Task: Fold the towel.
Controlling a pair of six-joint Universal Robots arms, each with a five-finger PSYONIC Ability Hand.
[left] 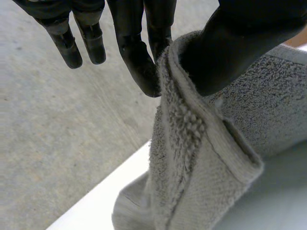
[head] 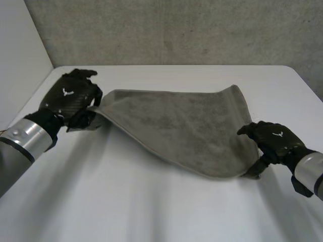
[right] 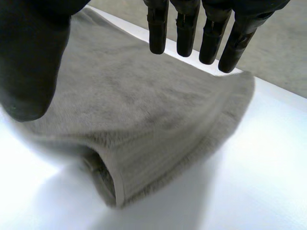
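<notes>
In the head view, the towel (head: pixel 186 126) lies spread across the middle of the white table (head: pixel 126 201), reaching from the left hand (head: pixel 70 98) at the far left to the right hand (head: pixel 275 138) at the near right. The left hand holds the towel's left corner raised off the table, so the cloth slopes down from it towards the right. The right hand sits at the towel's near right corner, its palm facing down just above the cloth. The far right corner stands up slightly. A grey wall (head: pixel 176 30) rises behind the table.

In the left wrist view, the left hand (left: pixel 240 43) pinches the towel (left: pixel 201 163) at its hemmed edge, thumb on one side and a finger pressed against the other. The remaining fingers are straight and clear of the cloth. The corner hangs down below the pinch towards the table (left: pixel 268 201).

In the right wrist view, the right hand (right: pixel 187 28) is spread, with straight fingers and the thumb well apart from them. The towel (right: pixel 144 110) lies under the palm, its folded corner resting on the table (right: pixel 259 167); nothing is clasped.
</notes>
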